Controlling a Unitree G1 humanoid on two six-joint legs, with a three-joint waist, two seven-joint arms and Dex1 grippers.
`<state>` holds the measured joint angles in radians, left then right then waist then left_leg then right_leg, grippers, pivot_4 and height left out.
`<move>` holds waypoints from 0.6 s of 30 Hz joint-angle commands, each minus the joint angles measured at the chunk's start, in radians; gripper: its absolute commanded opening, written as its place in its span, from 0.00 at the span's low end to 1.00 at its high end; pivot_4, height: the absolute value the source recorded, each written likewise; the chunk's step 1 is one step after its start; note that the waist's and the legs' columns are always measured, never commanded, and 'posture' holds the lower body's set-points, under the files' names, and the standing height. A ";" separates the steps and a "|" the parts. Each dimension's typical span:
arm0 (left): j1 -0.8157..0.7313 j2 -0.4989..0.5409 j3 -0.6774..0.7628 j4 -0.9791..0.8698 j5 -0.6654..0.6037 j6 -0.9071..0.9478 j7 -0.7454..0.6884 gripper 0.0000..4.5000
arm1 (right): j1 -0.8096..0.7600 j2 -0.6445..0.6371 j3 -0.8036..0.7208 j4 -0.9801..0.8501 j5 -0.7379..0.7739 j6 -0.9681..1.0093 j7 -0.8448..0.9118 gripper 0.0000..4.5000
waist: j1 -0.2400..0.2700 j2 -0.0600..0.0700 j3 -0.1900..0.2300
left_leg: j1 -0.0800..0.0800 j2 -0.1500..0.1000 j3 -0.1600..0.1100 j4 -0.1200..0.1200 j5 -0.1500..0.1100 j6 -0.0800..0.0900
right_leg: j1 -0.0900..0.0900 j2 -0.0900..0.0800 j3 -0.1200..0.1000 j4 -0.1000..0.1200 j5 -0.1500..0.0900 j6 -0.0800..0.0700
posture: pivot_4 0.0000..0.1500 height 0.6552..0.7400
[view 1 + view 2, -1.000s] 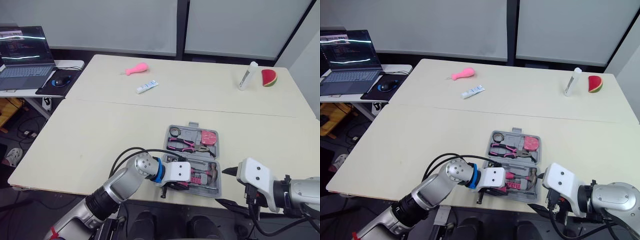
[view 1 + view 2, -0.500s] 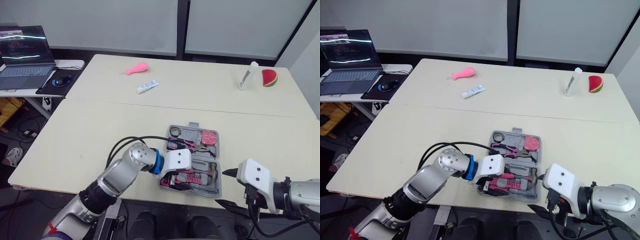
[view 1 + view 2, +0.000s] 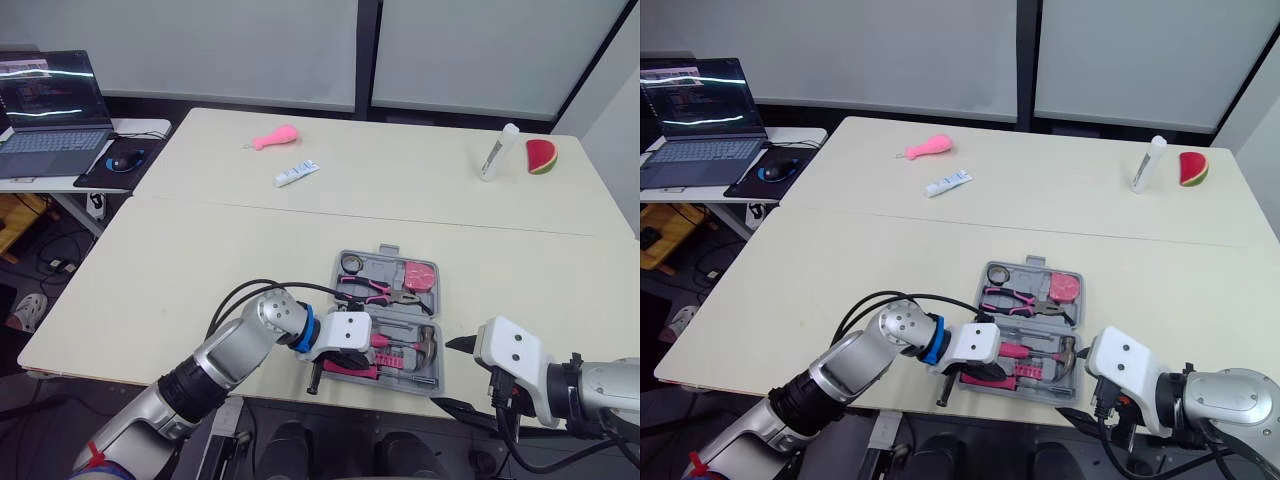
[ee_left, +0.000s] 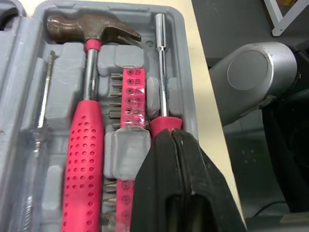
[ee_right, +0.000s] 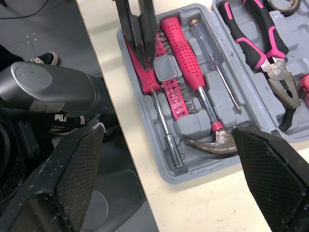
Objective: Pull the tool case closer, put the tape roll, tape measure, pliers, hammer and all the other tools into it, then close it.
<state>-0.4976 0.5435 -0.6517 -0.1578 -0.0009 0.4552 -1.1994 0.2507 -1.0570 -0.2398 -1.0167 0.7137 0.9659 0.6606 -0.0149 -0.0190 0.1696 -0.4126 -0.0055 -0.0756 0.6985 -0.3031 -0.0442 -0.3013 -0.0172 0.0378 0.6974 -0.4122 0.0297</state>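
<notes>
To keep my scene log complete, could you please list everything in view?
tables: two, cream, pushed together
tool case: one, grey, open, near edge
hammer: one, pink grip, in case
driver: one, pink handle, in case
bit strip: one, pink, in case
thin screwdriver: one, clear handle, in case
pliers: one, pink-black, in case
tape roll: one, dark, case corner
tape measure: one, pink, in case
toy: one, pink, far table
tube: one, white-blue, far table
bottle: one, white, far table
melon slice: one, red-green, beside bottle
laptop: one, grey, side desk
left gripper: one, black fingers together over driver handle
right gripper: one, black fingers open, beside case
</notes>
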 commanded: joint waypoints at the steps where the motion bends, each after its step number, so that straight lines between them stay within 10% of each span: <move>1: 0.009 -0.012 -0.025 0.012 0.031 -0.019 0.017 0.01 | -0.010 -0.001 -0.012 -0.030 0.014 -0.012 -0.005 1.00 | 0.000 0.000 0.000 | 0.000 0.000 0.000 0.000 0.000 0.000 | 0.000 0.000 0.000 0.000 0.000 0.000 | 1.00 1.00; 9: 0.043 -0.013 -0.033 0.056 0.086 -0.057 0.055 0.01 | -0.027 -0.002 -0.004 -0.030 0.023 -0.008 -0.016 1.00 | 0.002 0.000 -0.001 | 0.001 0.000 0.000 0.000 0.000 0.000 | 0.000 0.000 0.000 0.000 0.000 0.000 | 1.00 1.00; 18: 0.053 0.017 0.277 -0.069 -0.202 0.025 0.006 0.01 | -0.002 0.019 0.015 0.040 -0.119 -0.114 -0.032 1.00 | 0.003 0.000 -0.001 | 0.001 0.000 0.000 0.000 0.000 0.000 | 0.000 0.000 0.000 0.000 0.000 0.000 | 1.00 1.00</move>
<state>-0.4262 0.5298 -0.5047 -0.1911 -0.1240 0.4825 -1.1798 0.2310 -1.0467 -0.2204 -1.0075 0.6692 0.9215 0.6454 -0.0120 -0.0188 0.1691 -0.4118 -0.0051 -0.0759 0.6984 -0.3031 -0.0442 -0.3012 -0.0175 0.0376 0.6974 -0.4122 0.0297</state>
